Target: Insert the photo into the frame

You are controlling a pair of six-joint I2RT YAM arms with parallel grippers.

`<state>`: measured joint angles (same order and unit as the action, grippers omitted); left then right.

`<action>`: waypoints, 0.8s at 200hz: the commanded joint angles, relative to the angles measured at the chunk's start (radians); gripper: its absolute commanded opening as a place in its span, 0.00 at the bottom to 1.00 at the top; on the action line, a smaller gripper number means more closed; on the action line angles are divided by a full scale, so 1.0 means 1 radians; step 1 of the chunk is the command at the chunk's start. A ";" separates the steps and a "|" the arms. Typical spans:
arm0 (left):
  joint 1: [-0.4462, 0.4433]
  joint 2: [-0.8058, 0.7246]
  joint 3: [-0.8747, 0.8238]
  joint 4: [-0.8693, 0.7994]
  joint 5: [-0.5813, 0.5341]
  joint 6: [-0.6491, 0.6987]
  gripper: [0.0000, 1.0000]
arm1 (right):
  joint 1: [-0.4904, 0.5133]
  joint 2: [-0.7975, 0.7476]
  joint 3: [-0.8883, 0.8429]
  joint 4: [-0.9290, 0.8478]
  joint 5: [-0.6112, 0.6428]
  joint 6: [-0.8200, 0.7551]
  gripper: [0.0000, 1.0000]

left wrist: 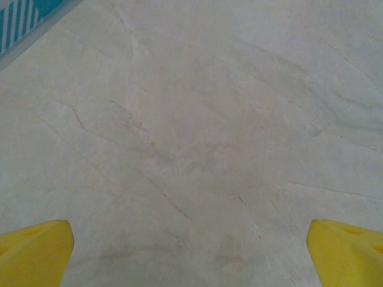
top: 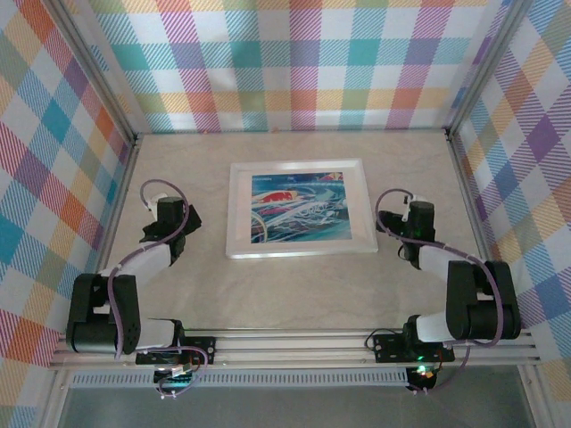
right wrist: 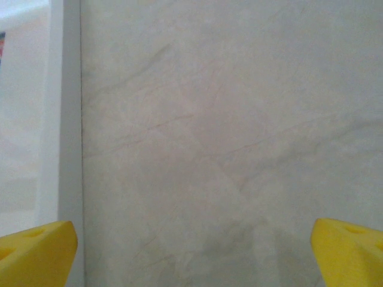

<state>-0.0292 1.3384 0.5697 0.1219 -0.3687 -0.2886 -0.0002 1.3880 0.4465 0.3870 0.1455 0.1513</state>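
Pale table: one frame, one photo inside it.

On my monitors I count one frame, one photo and one surface. Two arms, the left arm and the right arm, carry two claws, the left claw and the right claw, each with two yellow fingers, four in all.

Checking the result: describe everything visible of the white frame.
The frame is a thin-edged white rectangle lying flat, landscape, on the pale marbled table. The blue-teal photo with red marks sits inside its white border. The open left gripper and right gripper flank it without touching.
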 commanded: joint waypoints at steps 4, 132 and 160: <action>0.000 0.039 -0.047 0.212 0.023 0.097 0.99 | -0.004 0.006 -0.045 0.327 0.047 -0.041 0.99; -0.054 0.221 -0.157 0.690 0.169 0.291 1.00 | 0.008 0.141 -0.060 0.480 -0.043 -0.097 0.99; -0.052 0.221 -0.157 0.690 0.168 0.291 1.00 | 0.014 0.144 -0.051 0.467 -0.054 -0.110 0.99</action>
<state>-0.0765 1.5570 0.3962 0.7666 -0.2173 -0.0170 0.0029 1.5288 0.3801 0.8288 0.1047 0.0650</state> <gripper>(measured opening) 0.997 0.989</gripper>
